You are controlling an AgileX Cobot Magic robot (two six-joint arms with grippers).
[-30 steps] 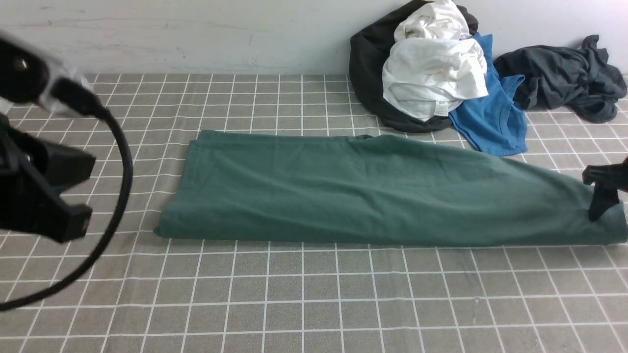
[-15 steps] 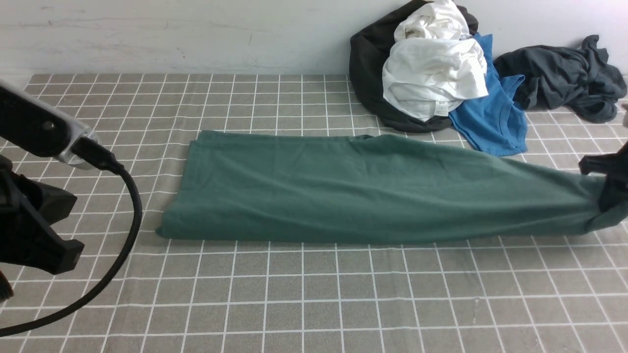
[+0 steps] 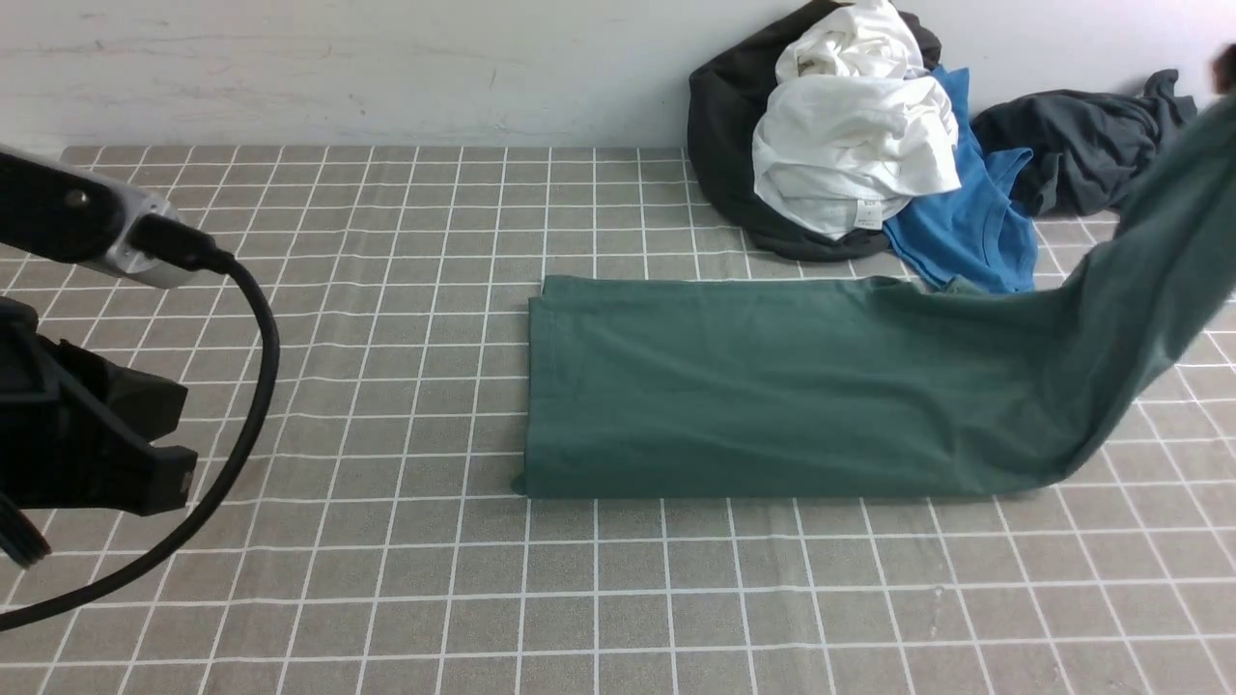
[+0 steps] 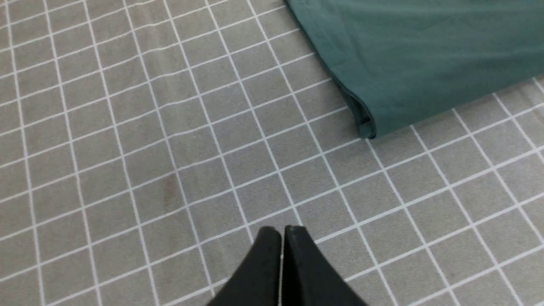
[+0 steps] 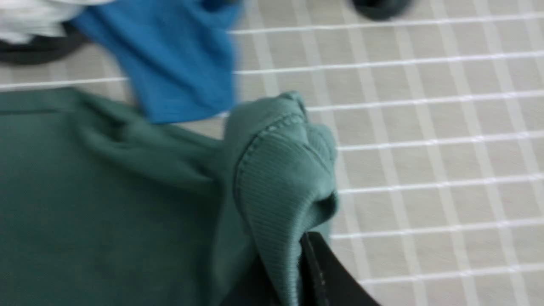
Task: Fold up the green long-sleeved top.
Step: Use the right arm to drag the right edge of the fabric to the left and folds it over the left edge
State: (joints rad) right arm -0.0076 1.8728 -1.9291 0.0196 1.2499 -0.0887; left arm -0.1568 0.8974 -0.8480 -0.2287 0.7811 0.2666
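The green long-sleeved top [image 3: 772,386] lies folded into a long band on the checked cloth, its right end lifted high toward the upper right. My right gripper [image 5: 297,250] is shut on the top's ribbed edge [image 5: 276,178] and holds it above the table; in the front view it is mostly out of frame at the top right. My left gripper [image 4: 281,231] is shut and empty, over bare cloth short of the top's left folded corner [image 4: 365,127]. My left arm [image 3: 87,425] shows at the front view's left edge.
A pile of white [image 3: 855,145], black [image 3: 724,125] and bright blue [image 3: 966,232] garments sits at the back by the wall. A dark charcoal-grey garment [image 3: 1091,145] lies at the back right. The checked tablecloth [image 3: 386,579] covers the table.
My right gripper has risen up and to the right with the top's end, dragging the whole top about a third of its length to the right. My left arm has shifted slightly.
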